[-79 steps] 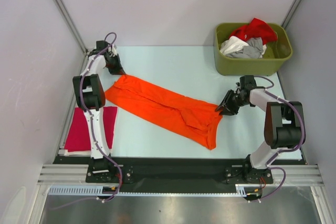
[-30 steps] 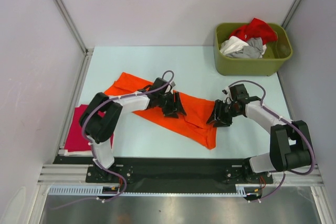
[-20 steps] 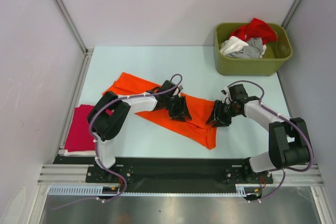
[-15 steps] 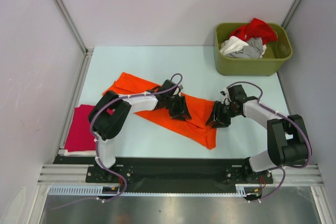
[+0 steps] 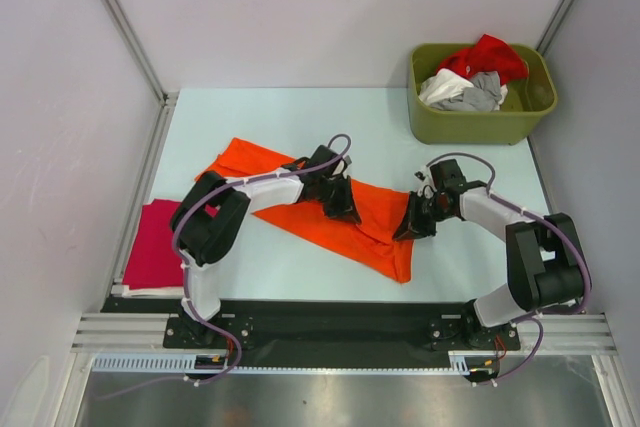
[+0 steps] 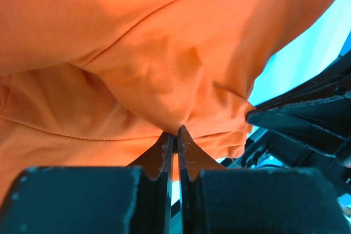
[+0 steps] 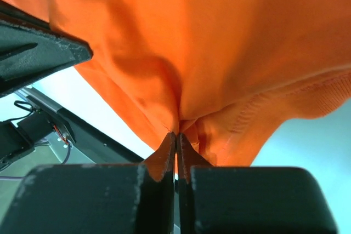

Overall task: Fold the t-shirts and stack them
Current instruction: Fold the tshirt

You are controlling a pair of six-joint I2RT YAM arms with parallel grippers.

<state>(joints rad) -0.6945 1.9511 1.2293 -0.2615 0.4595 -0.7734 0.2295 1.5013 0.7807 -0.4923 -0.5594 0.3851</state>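
Large bright orange cloth t-shirt (image 5: 375, 213) lies diagonally mid-frame on the pale blue surface (image 5: 300, 117), left tool (image 6: 174, 135) and right tool (image 7: 176, 135) each pinched closed on a fold near its lower-right end, likely to lift and fold it.

We list by colour: orange t-shirt (image 5: 378, 219), plain, bright; magenta-red t-shirt (image 5: 150, 247), plain; red t-shirt (image 5: 490, 52), white t-shirt (image 5: 440, 87) and grey t-shirt (image 5: 487, 97), all plain; bin (image 5: 470, 127), olive green; table (image 5: 300, 117), pale blue-green.

On the table (image 5: 300, 112), a spread t-shirt (image 5: 378, 229) lies central, a folded t-shirt (image 5: 152, 247) near-left, a bin (image 5: 470, 127) far-right.
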